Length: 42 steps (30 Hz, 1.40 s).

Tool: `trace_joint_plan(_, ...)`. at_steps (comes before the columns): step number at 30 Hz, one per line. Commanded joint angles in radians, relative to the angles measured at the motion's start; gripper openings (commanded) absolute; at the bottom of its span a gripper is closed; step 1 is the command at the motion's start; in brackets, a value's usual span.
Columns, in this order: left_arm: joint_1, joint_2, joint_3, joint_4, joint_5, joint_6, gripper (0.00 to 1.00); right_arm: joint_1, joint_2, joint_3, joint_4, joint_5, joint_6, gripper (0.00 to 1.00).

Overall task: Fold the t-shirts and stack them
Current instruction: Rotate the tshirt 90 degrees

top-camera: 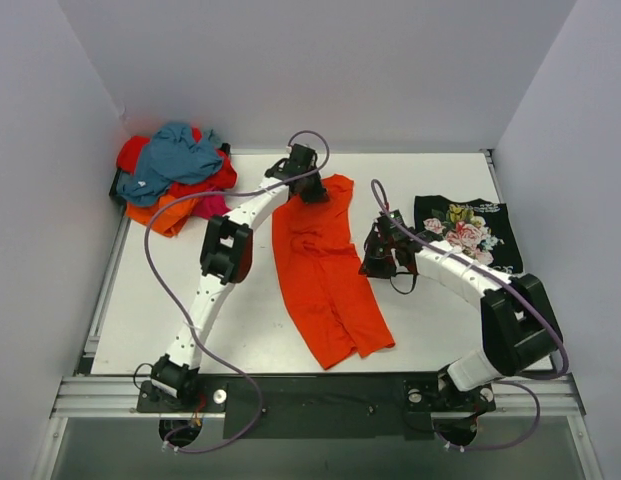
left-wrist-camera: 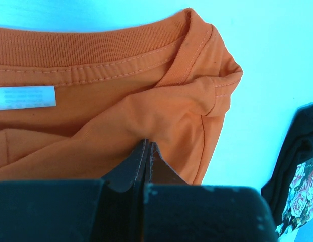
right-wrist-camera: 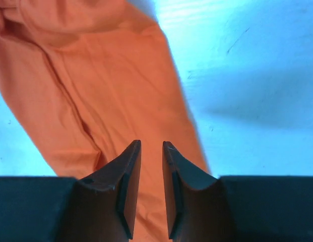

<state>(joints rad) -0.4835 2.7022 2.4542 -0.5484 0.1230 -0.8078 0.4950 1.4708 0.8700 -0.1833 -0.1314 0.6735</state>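
- My left end effector [left-wrist-camera: 147,146] has its fingers pressed together on a pucker of the orange shirt [top-camera: 325,280], right at the shoulder corner below the collar seam. I read that as a firm pinch on cloth.
- My right end effector [right-wrist-camera: 151,146] hangs with a narrow gap between its fingers and holds nothing. The shirt's long edge runs just beneath and ahead of it.
- The shirt lies as a long strip on the bench [top-camera: 260,320], running from the left end effector back toward the arm bases, with the right one beside its middle.
- I judge the cross fold comes next. I would press the right end effector down at mid-strip as the crease line, then carry the collar low toward the hem.
- A one-corner pinch may let the other shoulder trail, so I would go slowly.
- The black shirt [top-camera: 470,232] lies just outboard of the right end effector, and the pile [top-camera: 175,175] lies well off the left one's outer side.
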Motion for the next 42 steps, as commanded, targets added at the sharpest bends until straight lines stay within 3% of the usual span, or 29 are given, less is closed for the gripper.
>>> trace_joint_plan(1,-0.001,-0.005,0.002,-0.067,0.049,0.070,0.00,-0.068,0.080,0.073,-0.050,-0.077,-0.063,0.25)
trace_joint_plan(5,0.019,-0.172,-0.145,0.007,0.064,0.143,0.01,-0.137,0.152,0.150,-0.013,-0.131,-0.065,0.32)
trace_joint_plan(7,0.022,-0.266,-0.216,0.019,0.067,0.180,0.11,-0.156,0.204,0.210,-0.010,-0.166,-0.071,0.34)
trace_joint_plan(11,0.026,-0.468,-0.415,0.067,0.046,0.226,0.41,-0.177,0.307,0.317,-0.015,-0.215,-0.077,0.38)
trace_joint_plan(13,0.039,-0.574,-0.556,0.137,0.044,0.222,0.47,-0.184,0.362,0.383,-0.025,-0.237,-0.075,0.39)
trace_joint_plan(24,0.146,-0.953,-1.289,0.444,-0.005,0.118,0.52,-0.188,0.666,0.701,-0.086,-0.272,-0.008,0.43)
trace_joint_plan(31,0.195,-0.918,-1.351,0.433,-0.008,0.121,0.52,-0.187,0.750,0.765,-0.131,-0.277,0.006,0.38)
trace_joint_plan(40,0.224,-0.714,-1.261,0.479,0.053,0.078,0.48,-0.203,0.818,0.874,-0.166,-0.281,0.021,0.03)
trace_joint_plan(42,0.226,-0.671,-1.215,0.479,0.075,0.070,0.46,-0.213,0.841,0.909,-0.180,-0.284,0.024,0.00)
